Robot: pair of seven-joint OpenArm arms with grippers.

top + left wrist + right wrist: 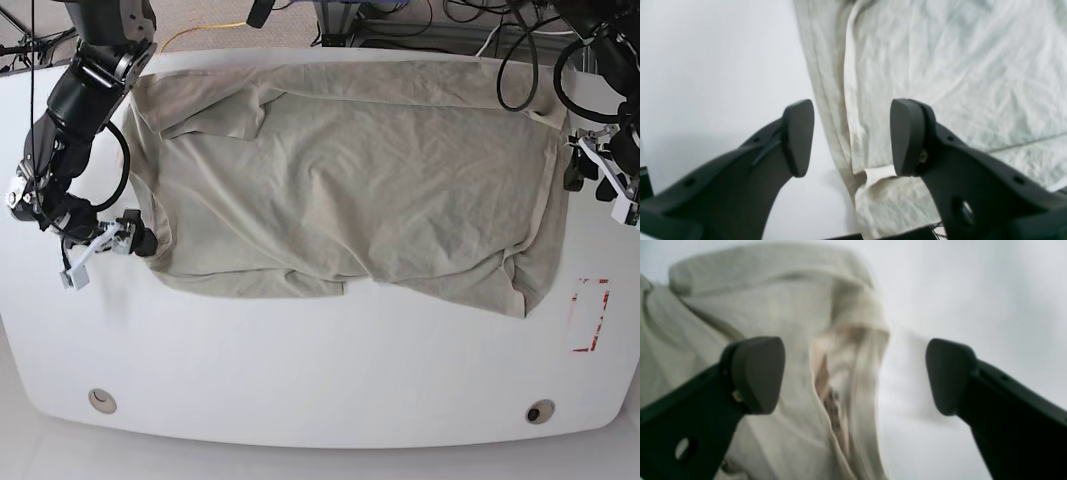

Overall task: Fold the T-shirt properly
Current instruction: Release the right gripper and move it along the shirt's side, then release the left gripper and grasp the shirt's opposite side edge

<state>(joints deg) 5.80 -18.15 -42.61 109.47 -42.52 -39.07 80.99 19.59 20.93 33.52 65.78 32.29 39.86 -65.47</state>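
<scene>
Spread flat and rumpled across white table, beige T-shirt; left gripper and right gripper both parted, clamping nothing.

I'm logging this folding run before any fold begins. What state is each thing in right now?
Pale beige cotton T-shirt: spread flat and wrinkled on the table, unfolded, one sleeve flopped over, lower hem corner turned up.
Left gripper: open, empty, by the shirt's hem edge.
Right gripper: open, empty, at the collar end.
White table: bears the shirt.
</scene>
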